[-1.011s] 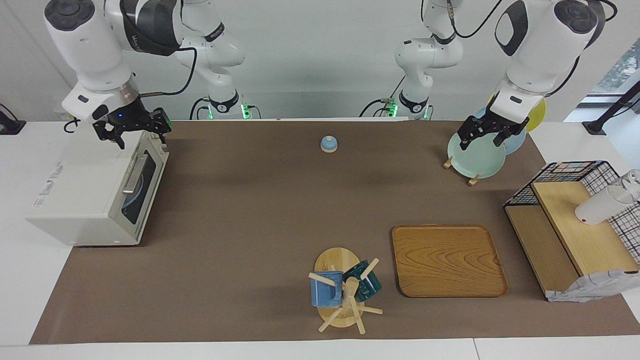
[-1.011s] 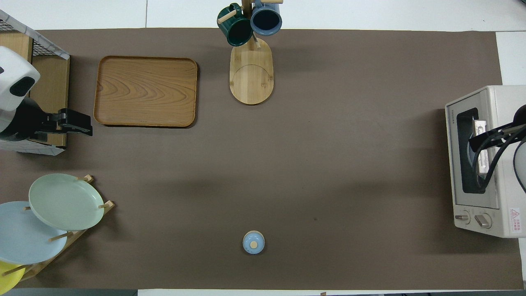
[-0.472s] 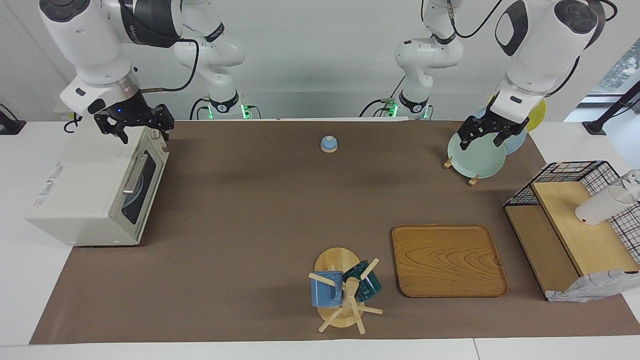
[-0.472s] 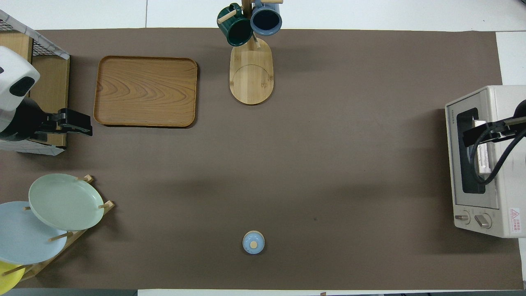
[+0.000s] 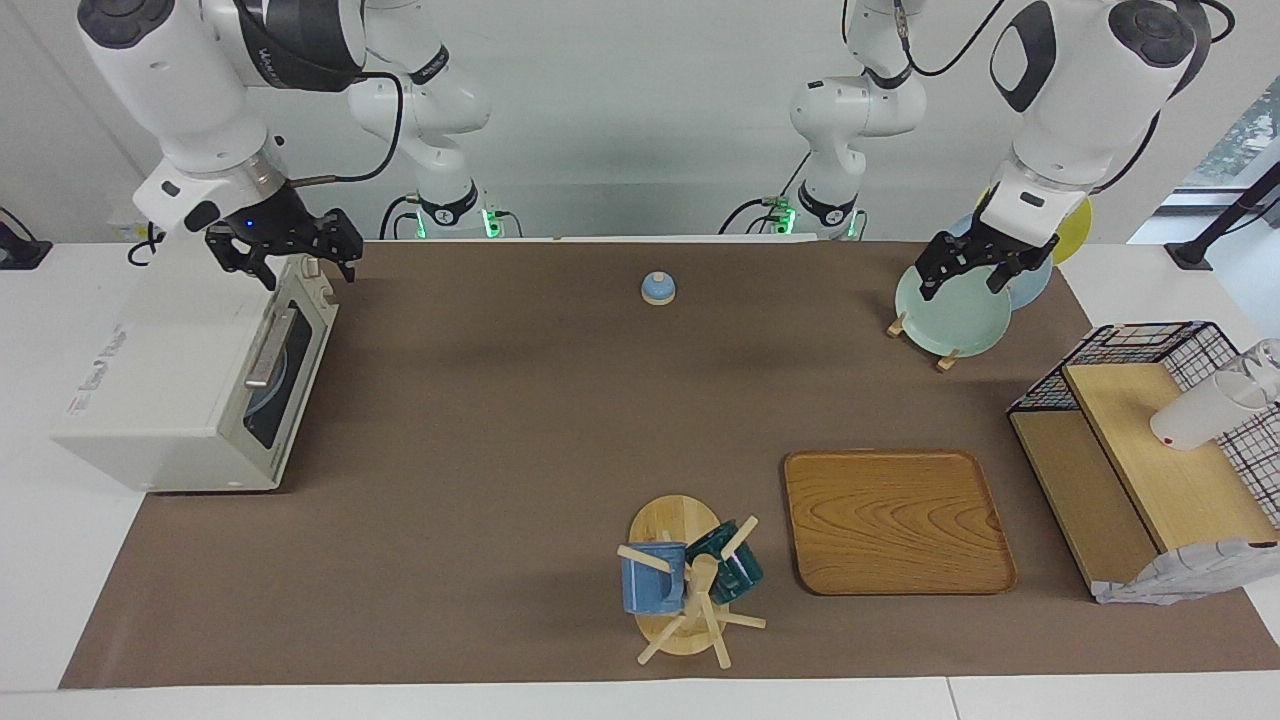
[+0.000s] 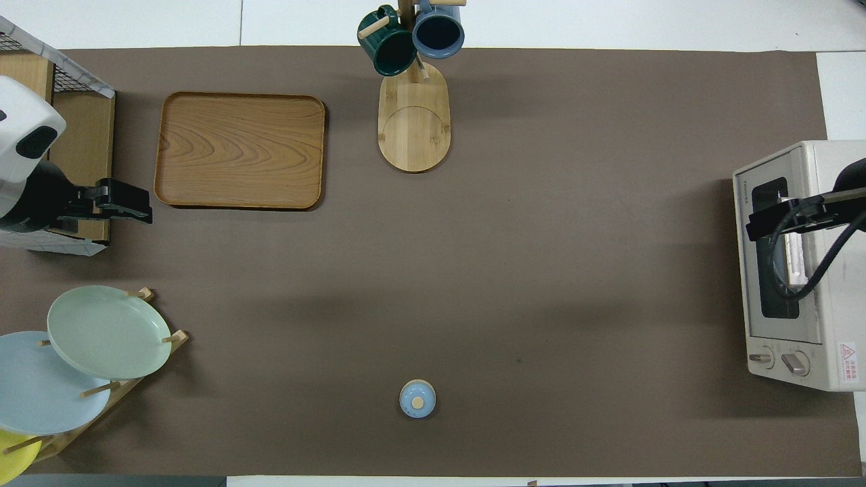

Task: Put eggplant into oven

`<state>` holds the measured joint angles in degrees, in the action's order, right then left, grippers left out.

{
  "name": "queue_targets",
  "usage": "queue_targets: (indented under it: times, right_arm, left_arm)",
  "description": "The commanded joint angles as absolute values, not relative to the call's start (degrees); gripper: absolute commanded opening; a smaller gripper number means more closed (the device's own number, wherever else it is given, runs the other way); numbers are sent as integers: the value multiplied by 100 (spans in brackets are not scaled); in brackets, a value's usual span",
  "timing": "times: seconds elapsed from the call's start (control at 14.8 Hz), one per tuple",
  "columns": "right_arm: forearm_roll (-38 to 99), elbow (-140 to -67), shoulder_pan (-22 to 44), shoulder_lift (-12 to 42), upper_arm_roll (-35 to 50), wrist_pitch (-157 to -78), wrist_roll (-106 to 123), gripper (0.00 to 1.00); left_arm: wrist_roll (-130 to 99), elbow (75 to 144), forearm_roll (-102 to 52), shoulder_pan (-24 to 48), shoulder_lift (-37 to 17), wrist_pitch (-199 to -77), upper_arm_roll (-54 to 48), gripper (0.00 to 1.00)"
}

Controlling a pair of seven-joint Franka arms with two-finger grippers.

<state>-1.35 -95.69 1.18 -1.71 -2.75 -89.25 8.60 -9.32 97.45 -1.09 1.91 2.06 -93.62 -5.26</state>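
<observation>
The cream-white oven (image 5: 170, 380) (image 6: 835, 318) stands at the right arm's end of the table with its dark glass door shut. No eggplant shows in either view; it is hidden or out of view. My right gripper (image 5: 300, 268) (image 6: 759, 224) hangs open and empty over the oven's front top edge. My left gripper (image 5: 960, 285) (image 6: 128, 206) waits open and empty near the wire shelf at the left arm's end.
A small blue lid (image 5: 657, 288) lies near the robots at mid-table. A wooden tray (image 5: 897, 520) and a mug tree (image 5: 690, 580) with two mugs sit farther out. The plate rack (image 5: 950, 315) and a wire shelf (image 5: 1140, 450) stand at the left arm's end.
My right gripper has risen a little and shifted from over the oven's top toward its front edge and the table's middle. The left arm has not moved.
</observation>
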Motion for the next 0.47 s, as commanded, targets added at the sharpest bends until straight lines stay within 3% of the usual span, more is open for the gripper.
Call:
queue_targets:
  times: [0.0, 0.4]
  right_arm:
    - [-26, -9395, 88, -88, -264, -8841, 773, 100]
    - [-44, -9387, 79, -70, -264, -8798, 774, 100]
  left_arm:
    - [-879, 9686, -193, 114, 211, -9316, -562, 100]
    - [-879, 9686, -193, 114, 211, -9316, -562, 100]
